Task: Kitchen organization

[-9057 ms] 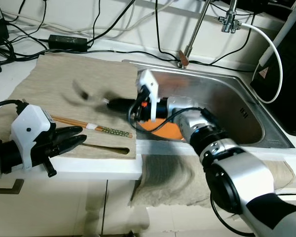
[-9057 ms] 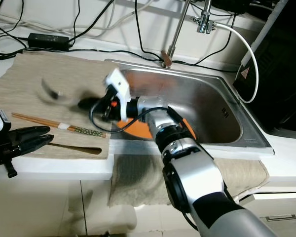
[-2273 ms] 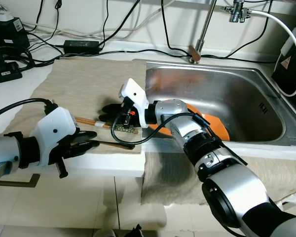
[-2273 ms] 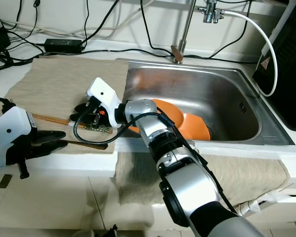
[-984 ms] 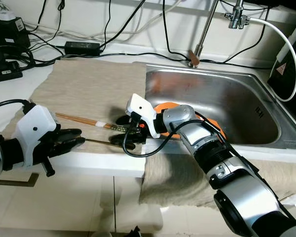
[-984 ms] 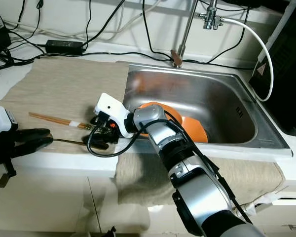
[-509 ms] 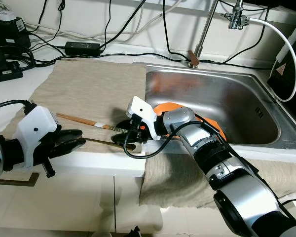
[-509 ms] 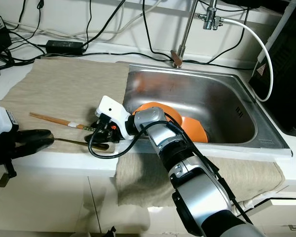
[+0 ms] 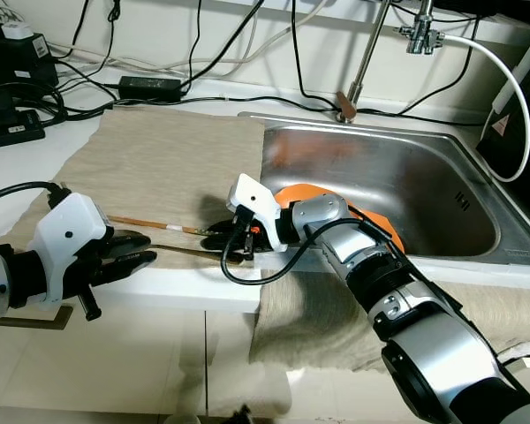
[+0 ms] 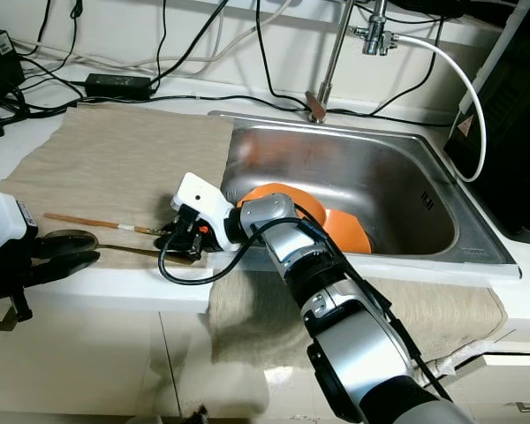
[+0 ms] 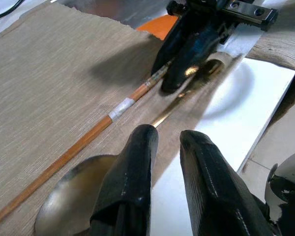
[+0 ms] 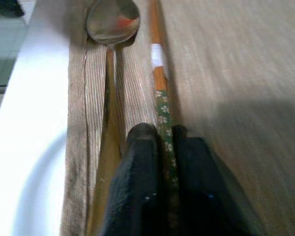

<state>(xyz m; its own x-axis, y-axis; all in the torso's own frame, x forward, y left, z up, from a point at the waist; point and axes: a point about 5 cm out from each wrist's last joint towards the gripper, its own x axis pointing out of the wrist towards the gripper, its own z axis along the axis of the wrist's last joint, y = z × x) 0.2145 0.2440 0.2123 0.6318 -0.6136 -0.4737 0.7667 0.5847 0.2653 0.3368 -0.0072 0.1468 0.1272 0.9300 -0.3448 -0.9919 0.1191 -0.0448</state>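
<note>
My right gripper sits low at centre-left of the left eye view, at the front edge of the beige cloth mat, its two black fingers drawn nearly together around the green-patterned end of the chopsticks. In the right wrist view the patterned shaft runs straight up the narrow gap between the fingers, so I judge the pinch closed on it. The chopsticks lie flat on the mat, long axis running from my right gripper toward the left of the frame. Just beside them, nearer the counter edge and roughly parallel, lies the brass spoon, its handle passing close along my right gripper.

My left gripper hovers at lower left of the frame, just above the spoon's bowl, fingers a slim gap apart and holding nothing. It is the arm nearer the spoon's bowl; the right is the one on the chopsticks.

The orange bowl rests in the steel sink, right of centre, behind my right forearm. Any lift of the chopsticks should follow their axis, clear of the spoon.
</note>
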